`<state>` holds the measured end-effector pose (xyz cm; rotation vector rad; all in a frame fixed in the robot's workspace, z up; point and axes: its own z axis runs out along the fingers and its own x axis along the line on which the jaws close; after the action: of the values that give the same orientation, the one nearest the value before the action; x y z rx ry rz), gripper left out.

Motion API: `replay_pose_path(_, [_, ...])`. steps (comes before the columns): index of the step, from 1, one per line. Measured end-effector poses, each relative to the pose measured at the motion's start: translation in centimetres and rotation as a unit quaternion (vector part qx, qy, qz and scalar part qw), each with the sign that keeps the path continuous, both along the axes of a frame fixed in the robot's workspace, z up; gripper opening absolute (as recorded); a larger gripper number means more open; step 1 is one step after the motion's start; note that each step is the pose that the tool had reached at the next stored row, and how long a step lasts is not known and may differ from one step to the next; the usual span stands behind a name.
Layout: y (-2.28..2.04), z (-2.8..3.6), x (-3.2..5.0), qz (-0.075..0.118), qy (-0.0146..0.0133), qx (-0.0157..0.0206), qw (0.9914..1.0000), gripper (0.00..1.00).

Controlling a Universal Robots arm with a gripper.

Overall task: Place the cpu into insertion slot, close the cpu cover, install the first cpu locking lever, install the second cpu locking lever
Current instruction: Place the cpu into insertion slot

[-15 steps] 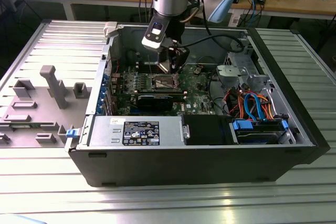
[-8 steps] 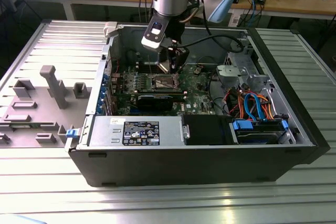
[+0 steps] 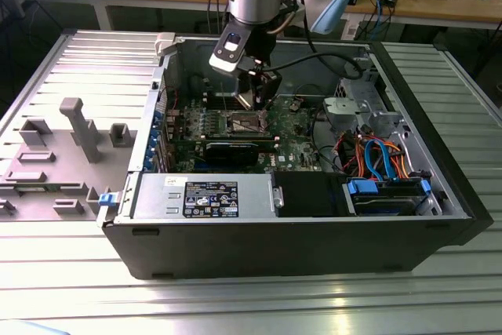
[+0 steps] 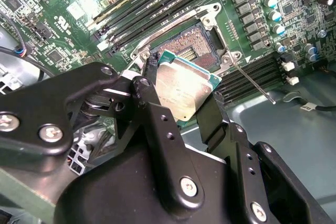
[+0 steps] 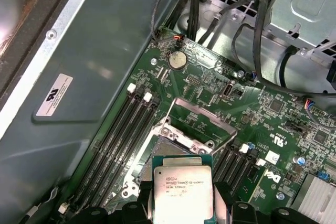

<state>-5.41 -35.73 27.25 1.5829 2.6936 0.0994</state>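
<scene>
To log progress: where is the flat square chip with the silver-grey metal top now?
In the second wrist view the silver-grey cpu is clamped in the black gripper, held over the open insertion slot with its brownish-gold contact field, not seated.

The desk [image 3: 70, 288] is a silver metal surface built of parallel ribbed profiles. An open tower computer case [image 3: 298, 249] lies on its side directly on the desk, from the centre towards the exterior view's right, with its dark outer wall facing the camera and its open side facing up. Just beside the case, on the exterior view's left, a grey fixture plate [image 3: 47, 174] with raised pockets and one tall upright post [image 3: 78, 127] rests flat on the desk.
</scene>
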Motion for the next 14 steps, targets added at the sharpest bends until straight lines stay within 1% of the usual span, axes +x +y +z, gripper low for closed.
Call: replay_pose_path(14, [0.0, 0.0, 0.0, -0.02, 0.0, 0.0, 0.99979, 0.55])
